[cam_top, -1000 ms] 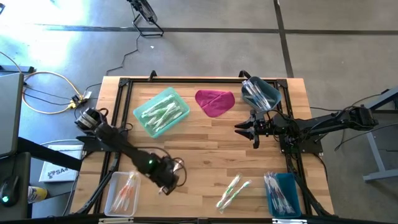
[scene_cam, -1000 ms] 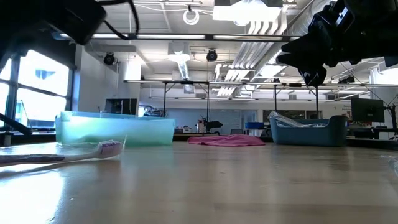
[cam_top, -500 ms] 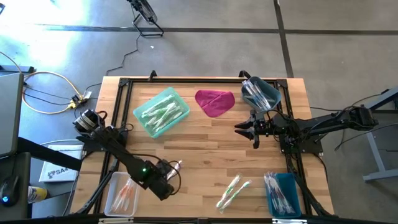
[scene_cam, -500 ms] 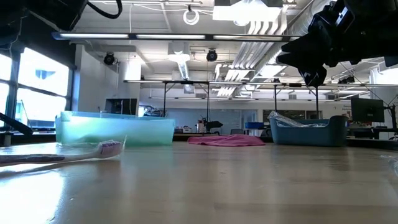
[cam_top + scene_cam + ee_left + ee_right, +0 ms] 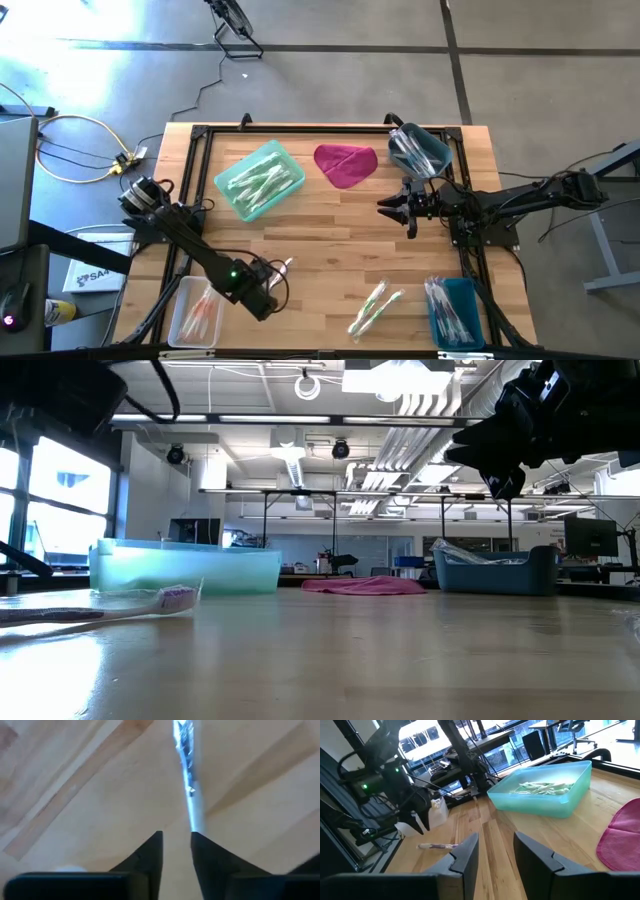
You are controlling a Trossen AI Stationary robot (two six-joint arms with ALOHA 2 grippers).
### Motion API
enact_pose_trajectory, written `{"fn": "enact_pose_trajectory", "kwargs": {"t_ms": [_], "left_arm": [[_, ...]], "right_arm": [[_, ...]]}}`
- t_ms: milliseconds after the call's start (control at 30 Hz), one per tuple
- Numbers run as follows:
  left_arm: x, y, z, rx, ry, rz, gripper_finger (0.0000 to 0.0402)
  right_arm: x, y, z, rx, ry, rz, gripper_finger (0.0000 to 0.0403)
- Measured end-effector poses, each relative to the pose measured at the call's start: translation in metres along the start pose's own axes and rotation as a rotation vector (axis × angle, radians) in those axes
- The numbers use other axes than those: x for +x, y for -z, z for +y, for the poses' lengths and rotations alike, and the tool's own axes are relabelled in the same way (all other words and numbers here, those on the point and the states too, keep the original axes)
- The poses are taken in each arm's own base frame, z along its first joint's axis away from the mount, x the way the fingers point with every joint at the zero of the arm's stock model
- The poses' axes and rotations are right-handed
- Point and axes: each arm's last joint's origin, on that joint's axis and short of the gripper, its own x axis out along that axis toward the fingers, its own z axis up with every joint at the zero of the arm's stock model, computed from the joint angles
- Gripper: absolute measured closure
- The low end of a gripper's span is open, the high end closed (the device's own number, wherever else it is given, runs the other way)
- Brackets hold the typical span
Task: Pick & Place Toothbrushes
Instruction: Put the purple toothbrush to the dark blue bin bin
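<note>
One wrapped toothbrush (image 5: 281, 268) with a purple head lies flat on the wood near the table's near left; it also shows in the low view (image 5: 100, 608). My left gripper (image 5: 176, 845) points down above it, open by a narrow gap. The toothbrush (image 5: 189, 780) runs away from beside one fingertip. The right wrist view shows this gripper (image 5: 419, 825) clear of the toothbrush (image 5: 437, 846). My right gripper (image 5: 395, 208) waits level above the table's right half, open. More toothbrushes lie in the bins, and a few (image 5: 375, 308) lie loose on the wood.
A clear bin (image 5: 178, 322) with pink-handled brushes stands at the near left corner. A teal bin (image 5: 232, 203) stands at the far left and a magenta cloth (image 5: 345, 163) at the far middle. Blue bins stand at the far right (image 5: 440, 150) and near right (image 5: 468, 300).
My left gripper has gone a little toward the table's near left corner and sunk slightly. The toothbrush on the wood has stayed where it was.
</note>
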Motion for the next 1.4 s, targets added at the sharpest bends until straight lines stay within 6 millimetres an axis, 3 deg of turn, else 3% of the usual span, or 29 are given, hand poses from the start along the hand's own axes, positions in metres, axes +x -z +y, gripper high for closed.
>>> {"fn": "enact_pose_trajectory", "kwargs": {"t_ms": [200,333,1400], "left_arm": [[0.009,0.000,-0.004,0.002,0.028,0.009,0.0239],[0.010,0.000,-0.010,0.009,0.083,0.002,0.0216],[0.014,-0.001,-0.010,0.009,0.061,-0.040,0.0213]], "right_arm": [[0.000,0.001,0.000,0.000,0.002,0.006,0.0287],[0.000,0.001,0.000,0.000,0.003,0.007,0.0287],[0.000,0.001,0.000,-0.001,0.005,0.011,0.0287]]}}
